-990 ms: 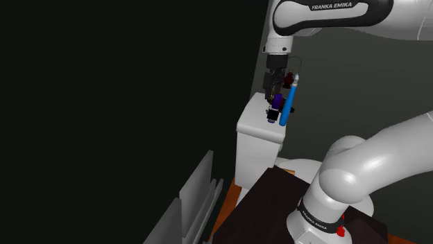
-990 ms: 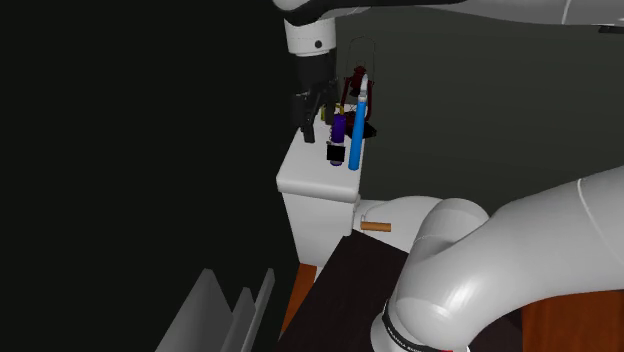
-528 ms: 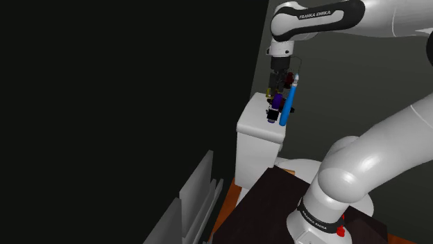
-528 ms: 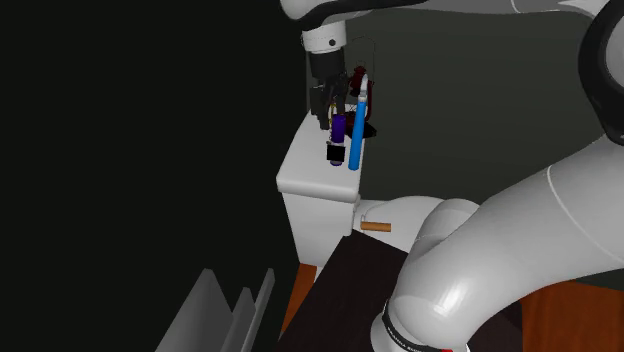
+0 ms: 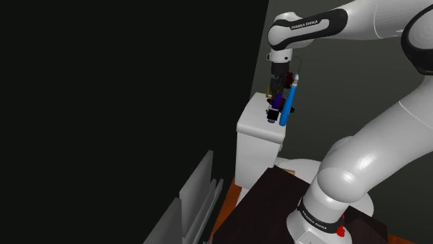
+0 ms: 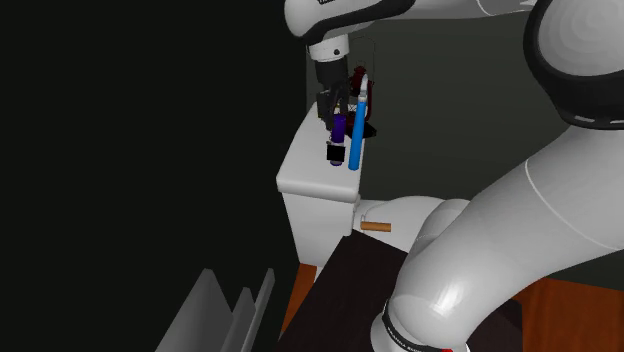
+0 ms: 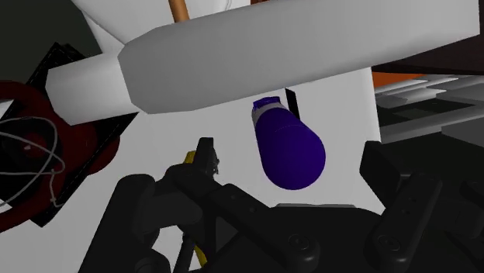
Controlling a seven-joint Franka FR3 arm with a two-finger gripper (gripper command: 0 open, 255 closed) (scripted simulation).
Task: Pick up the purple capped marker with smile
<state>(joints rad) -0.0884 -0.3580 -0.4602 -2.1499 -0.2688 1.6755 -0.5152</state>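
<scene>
Gripper fingers stand spread either side of the marker, clear of its smooth, rounded purple cap.

Gripper has slid toward the second exterior view's right, from beside the marker to right over it, and it's a bit lower. The arm swung round with it.
</scene>
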